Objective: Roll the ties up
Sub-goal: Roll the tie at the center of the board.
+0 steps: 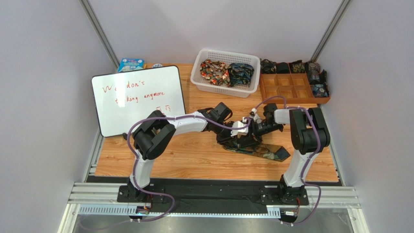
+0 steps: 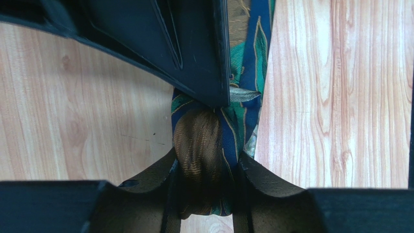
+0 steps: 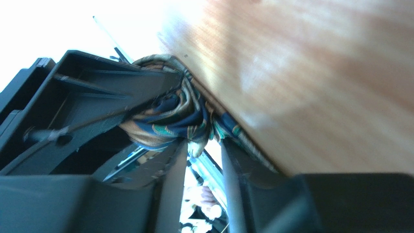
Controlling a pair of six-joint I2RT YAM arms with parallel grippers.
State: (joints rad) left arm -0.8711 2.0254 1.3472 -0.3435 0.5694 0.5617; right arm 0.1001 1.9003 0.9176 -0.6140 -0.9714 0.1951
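A dark tie (image 1: 266, 152) in blue, green and gold lies at the table's middle, its wide end toward the front right. My left gripper (image 1: 237, 130) is shut on the rolled part of this tie (image 2: 200, 136); in the left wrist view the roll sits between its fingers (image 2: 206, 170). My right gripper (image 1: 251, 130) meets it from the right. Its jaws stand narrow, with the tie's fabric (image 3: 167, 121) caught at its tips (image 3: 204, 145). Bunched ties (image 1: 227, 72) fill the white basket. Small rolled ties (image 1: 318, 77) sit in the wooden tray.
The white slotted basket (image 1: 200, 82) stands at the back centre. The brown compartment tray (image 1: 284, 92) is at the back right. A whiteboard (image 1: 138, 99) leans at the left, with a small blue pack (image 1: 131, 64) behind it. Bare wood (image 1: 184, 155) lies at the front.
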